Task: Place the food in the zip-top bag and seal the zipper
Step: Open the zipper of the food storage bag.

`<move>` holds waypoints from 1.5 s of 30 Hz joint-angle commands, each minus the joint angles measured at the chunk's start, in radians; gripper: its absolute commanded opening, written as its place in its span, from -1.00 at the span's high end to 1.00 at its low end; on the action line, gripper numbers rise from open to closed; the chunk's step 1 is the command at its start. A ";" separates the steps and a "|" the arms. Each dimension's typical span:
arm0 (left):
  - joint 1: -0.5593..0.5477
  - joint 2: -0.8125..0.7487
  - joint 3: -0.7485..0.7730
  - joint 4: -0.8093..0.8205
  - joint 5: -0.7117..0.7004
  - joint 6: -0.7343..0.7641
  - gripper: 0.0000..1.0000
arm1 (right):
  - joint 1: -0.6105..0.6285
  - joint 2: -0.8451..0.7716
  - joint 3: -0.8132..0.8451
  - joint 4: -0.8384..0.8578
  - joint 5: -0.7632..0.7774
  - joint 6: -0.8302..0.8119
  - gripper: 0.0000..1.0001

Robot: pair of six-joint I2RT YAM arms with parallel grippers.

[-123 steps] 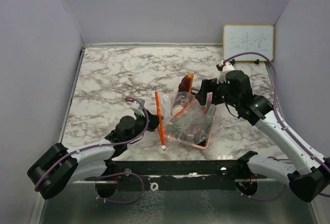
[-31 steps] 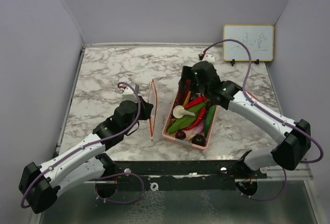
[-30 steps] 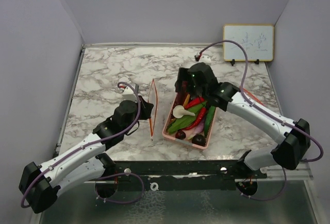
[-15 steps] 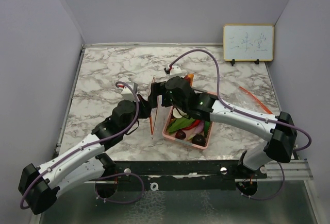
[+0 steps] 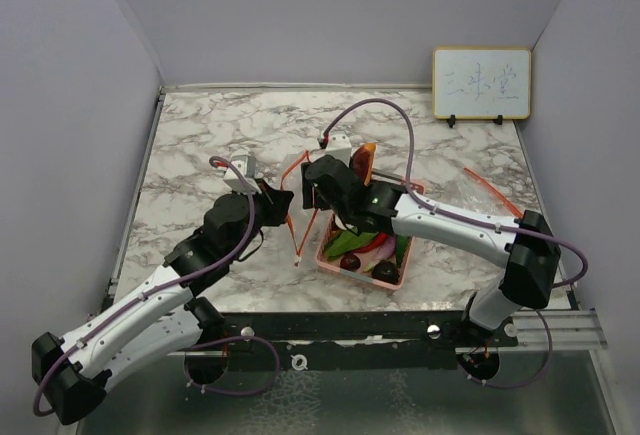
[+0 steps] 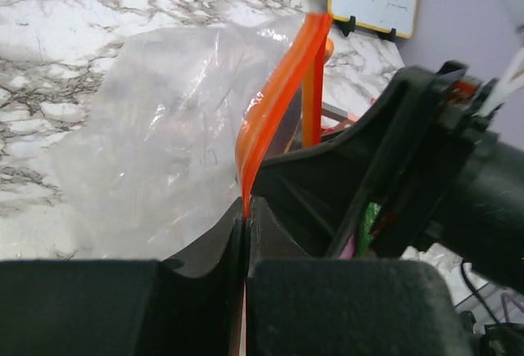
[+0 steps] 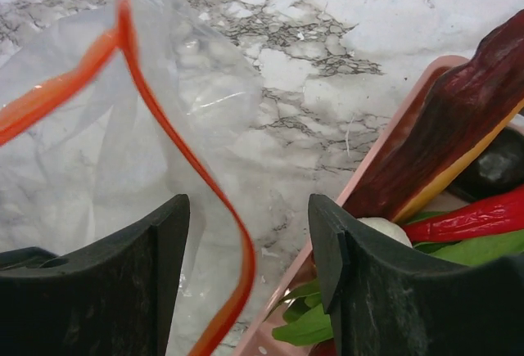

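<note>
The zip-top bag (image 5: 292,177) is clear with an orange zipper (image 5: 301,230) and stands between the two arms. My left gripper (image 5: 279,204) is shut on the zipper strip (image 6: 274,102), which rises from its tips (image 6: 246,218). My right gripper (image 5: 305,191) is open at the bag mouth, with one zipper strip (image 7: 176,139) passing between its fingers (image 7: 248,233), untouched. The food (image 5: 366,243) lies in the pink basket (image 5: 397,278): a red chili (image 7: 471,217), green leaves (image 7: 479,250), a white mushroom piece (image 7: 381,229) and a dark red long piece (image 7: 458,119).
A small whiteboard (image 5: 481,83) stands against the back wall at the right. A thin orange strip (image 5: 492,191) lies on the marble to the right of the basket. The right arm's black body (image 6: 426,168) fills the space close beside the left gripper.
My right arm has swung left from over the basket to the bag mouth, and its jaws have narrowed. My left gripper has kept its hold and lifted the zipper a little.
</note>
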 commanded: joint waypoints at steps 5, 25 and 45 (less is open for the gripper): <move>-0.002 -0.014 0.127 -0.128 -0.084 0.085 1.00 | 0.031 0.040 0.049 -0.072 0.107 0.067 0.28; -0.002 0.035 0.368 -0.629 -0.421 0.144 1.00 | 0.002 -0.057 -0.233 0.205 0.078 -0.056 0.44; -0.003 0.086 0.145 -0.385 -0.292 0.046 1.00 | 0.002 -0.161 -0.244 0.289 -0.158 -0.147 -0.98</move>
